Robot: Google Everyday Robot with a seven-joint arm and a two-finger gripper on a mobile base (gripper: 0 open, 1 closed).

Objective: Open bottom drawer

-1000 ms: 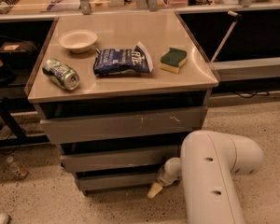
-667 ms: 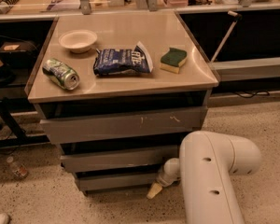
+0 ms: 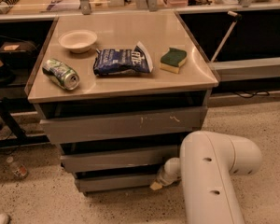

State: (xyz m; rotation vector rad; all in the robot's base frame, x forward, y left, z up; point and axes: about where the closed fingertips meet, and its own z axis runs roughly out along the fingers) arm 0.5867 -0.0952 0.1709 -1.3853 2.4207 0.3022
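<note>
The bottom drawer is the narrowest grey front at the foot of the cabinet, near the floor, with a dark gap above it. Above it sit the mid-width drawer and the widest drawer with white scratches. My white arm comes in from the lower right. My gripper reaches left at the right end of the bottom drawer's front, its tip against or right beside that corner.
On the cabinet top lie a white bowl, a green can on its side, a blue chip bag and a green-yellow sponge. A plastic bottle lies on the speckled floor at left. A counter runs behind.
The arm has shifted very slightly; the gripper stays at the bottom drawer's right end. The drawers have not visibly moved.
</note>
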